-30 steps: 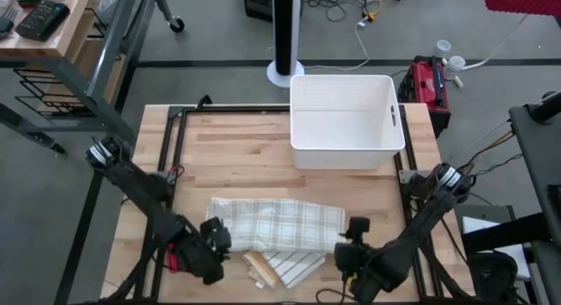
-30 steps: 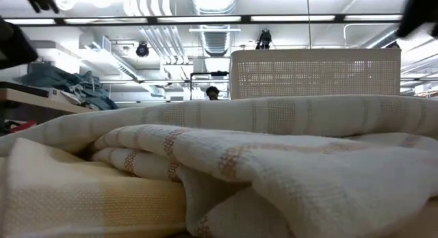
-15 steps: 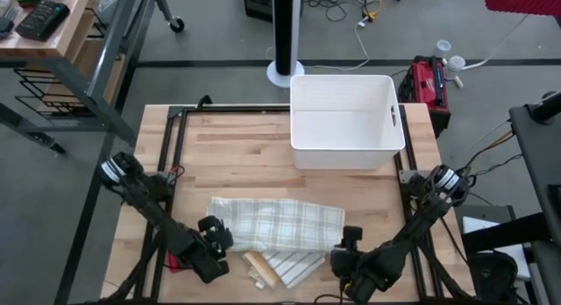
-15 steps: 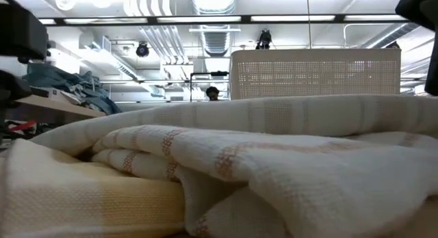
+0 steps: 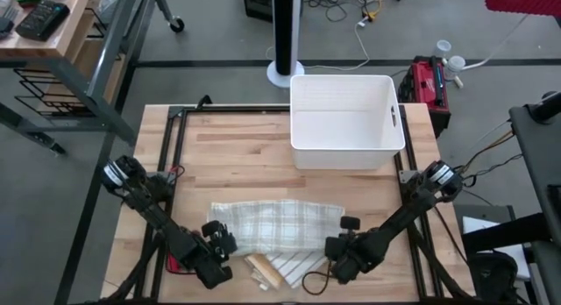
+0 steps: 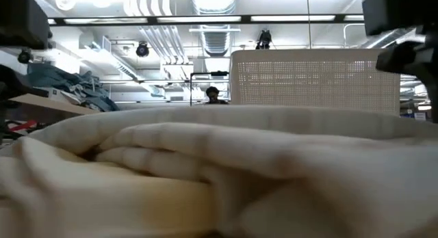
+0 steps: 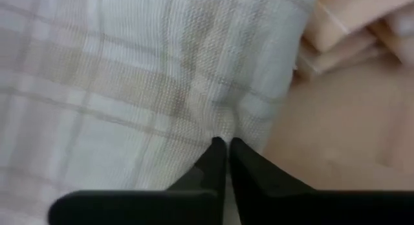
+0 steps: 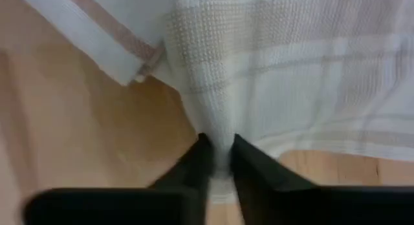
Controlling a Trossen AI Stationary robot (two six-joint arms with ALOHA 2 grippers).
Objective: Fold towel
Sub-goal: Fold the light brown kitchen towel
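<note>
A pale plaid towel lies bunched in several layers on the near half of the wooden table, and it fills the low view. A striped, tan folded part sticks out from under it on the near side. My left gripper is at the towel's left end and is shut on it. My right gripper is at its right end, also shut on it. Both sets of fingers show shut on cloth in the wrist views, left and right. My left gripper pinches the towel's left edge between its two fingers; the cloth puckers into a small ridge at the fingertips. One layer or several, I cannot tell. The rest of the towel lies on the table. My right gripper pinches the towel at its right end, where the cloth gathers into a fold between the two fingers. The plaid layer spreads away from the fingers, over the wood and a striped layer.
A white plastic bin stands at the table's far edge, right of centre, and shows behind the towel in the low view. Bare wood lies between towel and far edge. A black frame rail runs along the left side.
My right gripper has come down onto the towel's right end. Both arms have folded lower and drawn slightly toward the near edge. The towel's top layer has shifted and bunched a little. Both grippers have closed on it.
</note>
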